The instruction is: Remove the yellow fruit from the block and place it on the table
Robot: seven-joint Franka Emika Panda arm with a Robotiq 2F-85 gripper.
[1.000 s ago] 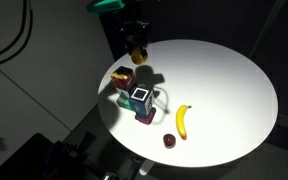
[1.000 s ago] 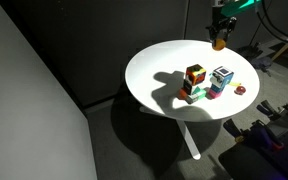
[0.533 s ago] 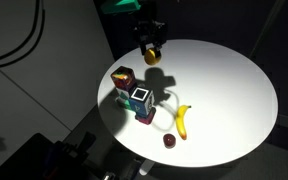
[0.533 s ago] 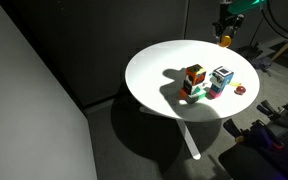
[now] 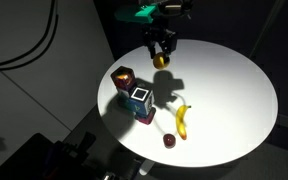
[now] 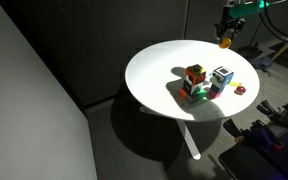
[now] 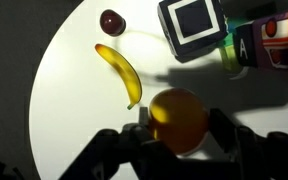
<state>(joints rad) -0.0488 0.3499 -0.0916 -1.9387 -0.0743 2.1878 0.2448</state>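
My gripper is shut on the yellow fruit, a small round yellow-orange ball, and holds it in the air above the white round table. In the wrist view the fruit sits between the two black fingers. It also shows in an exterior view, held above the table. The dark red block with a yellow marking on top stands at the table's edge, apart from the gripper; its top is bare. It shows in an exterior view and at the wrist view's right edge.
A blue-purple block with white top and black square stands next to the red block. A banana and a tiny dark red fruit lie near the table's front. Dark floor surrounds the table; equipment stands nearby.
The gripper has carried the yellow fruit away from the blocks and across toward the middle of the table. The blocks, banana and red fruit have not moved.
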